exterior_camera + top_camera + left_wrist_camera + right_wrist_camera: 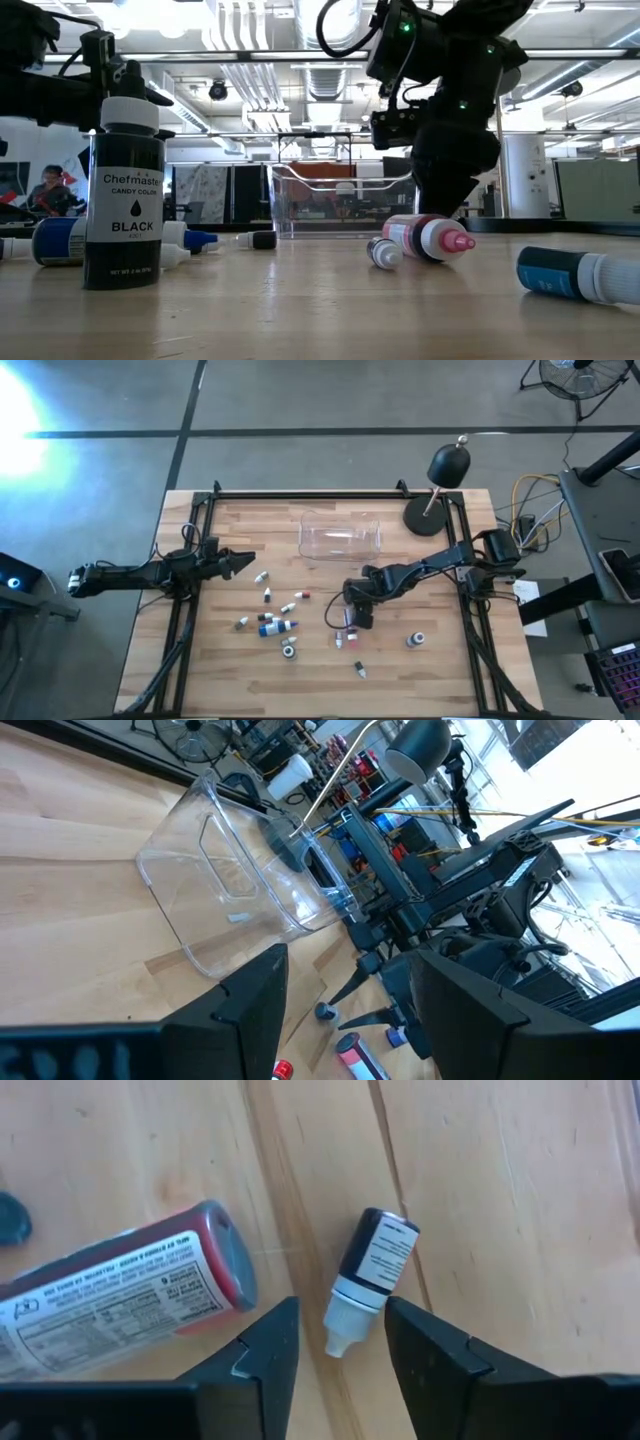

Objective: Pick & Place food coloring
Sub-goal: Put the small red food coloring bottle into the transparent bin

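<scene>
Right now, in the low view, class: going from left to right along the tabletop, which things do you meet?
Upright black bottle → blue-capped bottle lying down → clear plastic tub, farther back → small white-capped bottle → pink bottle lying down, under the right gripper → dark teal bottle lying down.

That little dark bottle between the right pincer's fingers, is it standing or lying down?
Lying down. The small dark bottle rests on its side on the wooden table, white tip toward the right pincer.
</scene>
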Motion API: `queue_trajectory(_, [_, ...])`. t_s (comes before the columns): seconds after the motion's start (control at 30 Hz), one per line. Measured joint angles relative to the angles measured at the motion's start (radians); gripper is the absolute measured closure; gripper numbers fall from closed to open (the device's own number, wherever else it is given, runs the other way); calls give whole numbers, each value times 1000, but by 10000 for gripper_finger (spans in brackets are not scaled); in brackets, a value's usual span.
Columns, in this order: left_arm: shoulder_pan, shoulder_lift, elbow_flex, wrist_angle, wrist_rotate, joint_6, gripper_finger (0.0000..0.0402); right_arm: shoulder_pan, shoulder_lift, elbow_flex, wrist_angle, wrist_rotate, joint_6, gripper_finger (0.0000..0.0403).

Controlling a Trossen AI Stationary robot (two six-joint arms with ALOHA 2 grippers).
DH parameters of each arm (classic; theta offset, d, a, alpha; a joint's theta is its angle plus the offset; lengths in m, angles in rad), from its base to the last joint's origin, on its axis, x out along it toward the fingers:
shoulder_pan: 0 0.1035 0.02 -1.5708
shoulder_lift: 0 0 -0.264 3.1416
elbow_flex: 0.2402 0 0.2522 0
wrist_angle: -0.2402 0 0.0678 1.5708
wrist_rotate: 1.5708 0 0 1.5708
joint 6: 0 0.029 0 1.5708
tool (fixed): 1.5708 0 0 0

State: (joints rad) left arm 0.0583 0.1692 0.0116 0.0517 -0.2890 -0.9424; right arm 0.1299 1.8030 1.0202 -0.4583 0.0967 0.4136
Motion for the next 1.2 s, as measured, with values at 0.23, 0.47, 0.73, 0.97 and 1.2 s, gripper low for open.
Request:
queue_trajectory(0.23, [0, 0, 0, 0, 0, 0, 216, 0, 0, -16, 2, 40, 108, 289])
queue_trajectory(0.47, [0, 0, 0, 0, 0, 0, 216, -4, -1, -25, 3, 67, 203, 349])
queue_trajectory(0.73, [0, 0, 0, 0, 0, 0, 216, -2, -118, -18, -10, 77, 193, 357])
queue_trajectory(0.97, [0, 0, 0, 0, 0, 0, 216, -37, -352, -14, -83, 371, 318, 354])
queue_trajectory(1.2, [0, 0, 0, 0, 0, 0, 216, -218, -442, -16, -135, 347, 374, 303])
